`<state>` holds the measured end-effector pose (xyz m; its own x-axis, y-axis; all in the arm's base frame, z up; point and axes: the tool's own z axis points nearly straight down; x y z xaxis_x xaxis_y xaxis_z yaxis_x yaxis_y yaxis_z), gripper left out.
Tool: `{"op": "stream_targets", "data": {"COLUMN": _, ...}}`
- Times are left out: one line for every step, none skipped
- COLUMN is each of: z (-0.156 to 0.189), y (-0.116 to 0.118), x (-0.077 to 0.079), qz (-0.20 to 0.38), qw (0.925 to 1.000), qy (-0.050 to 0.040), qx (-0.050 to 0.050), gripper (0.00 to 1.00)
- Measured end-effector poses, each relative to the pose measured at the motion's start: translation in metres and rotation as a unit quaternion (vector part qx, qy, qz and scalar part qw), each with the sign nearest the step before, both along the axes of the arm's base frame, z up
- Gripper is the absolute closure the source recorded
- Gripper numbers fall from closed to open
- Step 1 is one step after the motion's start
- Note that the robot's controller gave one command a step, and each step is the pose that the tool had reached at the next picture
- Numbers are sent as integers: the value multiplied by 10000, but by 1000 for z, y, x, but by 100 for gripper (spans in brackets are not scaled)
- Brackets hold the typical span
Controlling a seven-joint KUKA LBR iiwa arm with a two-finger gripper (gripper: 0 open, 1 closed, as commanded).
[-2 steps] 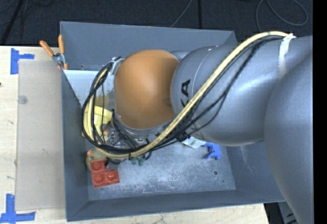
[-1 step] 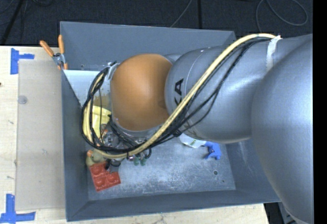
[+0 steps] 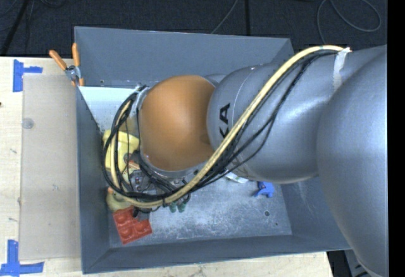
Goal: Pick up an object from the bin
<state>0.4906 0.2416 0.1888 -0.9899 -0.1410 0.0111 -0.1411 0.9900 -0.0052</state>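
The dark body of my gripper (image 3: 140, 176) shows at the bin's left side, low among the things there. A flat red studded brick (image 3: 131, 225) lies just below it, near the bin's front left corner. A yellow object (image 3: 124, 143) lies against the left wall, right beside the gripper and partly hidden. A small tan piece (image 3: 116, 197) sits between the gripper and the red brick.
A small blue piece (image 3: 266, 190) and a white piece (image 3: 238, 178) lie on the bin floor to the right, at the arm's lower edge. The arm, its orange cover and looped cables hide most of the bin's middle and back.
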Motion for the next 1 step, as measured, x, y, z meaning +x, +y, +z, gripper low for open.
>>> {"op": "stream_targets", "data": {"z": 51, "y": -1, "x": 3, "qz": 487, "qw": 9988, "qy": 42, "qx": -7, "gripper": 100}}
